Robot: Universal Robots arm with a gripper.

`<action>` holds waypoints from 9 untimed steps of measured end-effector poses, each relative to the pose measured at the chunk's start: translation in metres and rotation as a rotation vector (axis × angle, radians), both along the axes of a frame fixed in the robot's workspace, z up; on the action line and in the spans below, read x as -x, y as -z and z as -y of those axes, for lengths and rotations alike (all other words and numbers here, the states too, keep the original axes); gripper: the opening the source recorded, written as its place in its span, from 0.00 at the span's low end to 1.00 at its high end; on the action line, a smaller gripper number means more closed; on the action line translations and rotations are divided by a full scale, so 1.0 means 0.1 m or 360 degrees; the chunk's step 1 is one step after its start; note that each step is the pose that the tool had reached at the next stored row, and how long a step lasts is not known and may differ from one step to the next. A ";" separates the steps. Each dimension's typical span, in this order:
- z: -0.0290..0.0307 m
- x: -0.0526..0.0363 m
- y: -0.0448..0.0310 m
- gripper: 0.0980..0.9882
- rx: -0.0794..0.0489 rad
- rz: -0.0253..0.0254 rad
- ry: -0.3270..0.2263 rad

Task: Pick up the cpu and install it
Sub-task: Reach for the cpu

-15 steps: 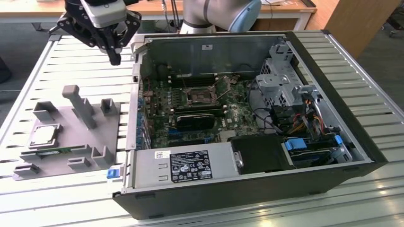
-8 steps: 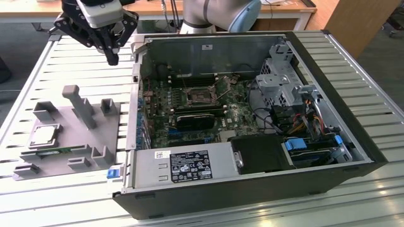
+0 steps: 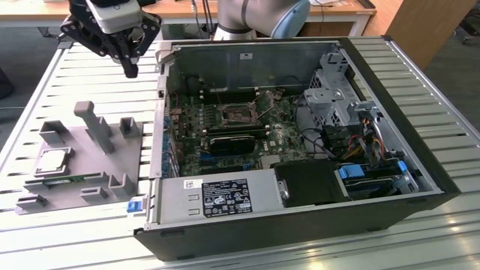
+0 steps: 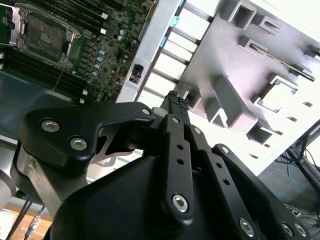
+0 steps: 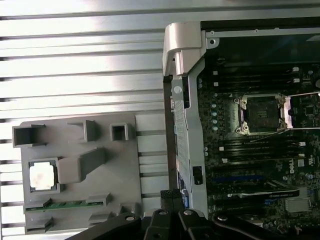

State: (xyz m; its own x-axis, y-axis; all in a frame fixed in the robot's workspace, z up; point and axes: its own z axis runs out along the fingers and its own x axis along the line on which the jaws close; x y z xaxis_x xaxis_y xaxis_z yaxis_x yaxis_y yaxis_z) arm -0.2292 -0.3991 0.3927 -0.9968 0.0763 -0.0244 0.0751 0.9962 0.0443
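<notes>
The cpu is a small square chip with a shiny silver top, lying flat in a pocket of the grey fixture tray on the exterior view's left. Both wrist views show the cpu from above. My gripper hangs high over the slatted table, beyond the tray and close to the case's corner, well apart from the chip. Its black fingers are shut together with nothing between them. The motherboard's open socket sits inside the case.
The open computer case fills the exterior view's right, its metal side wall standing between tray and motherboard. A green memory stick lies in the tray beside the chip. Upright posts rise from the tray.
</notes>
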 end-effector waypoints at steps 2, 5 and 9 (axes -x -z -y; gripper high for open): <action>0.000 0.010 0.000 0.01 0.0000 0.00001 0.0000; 0.000 0.025 0.001 0.01 0.0000 0.00001 0.0000; 0.000 0.045 0.001 0.01 0.0000 0.00000 0.0000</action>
State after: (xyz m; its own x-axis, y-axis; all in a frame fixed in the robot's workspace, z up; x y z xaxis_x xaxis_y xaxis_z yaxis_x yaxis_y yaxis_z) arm -0.2337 -0.3992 0.3926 -0.9968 0.0762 -0.0244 0.0751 0.9962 0.0443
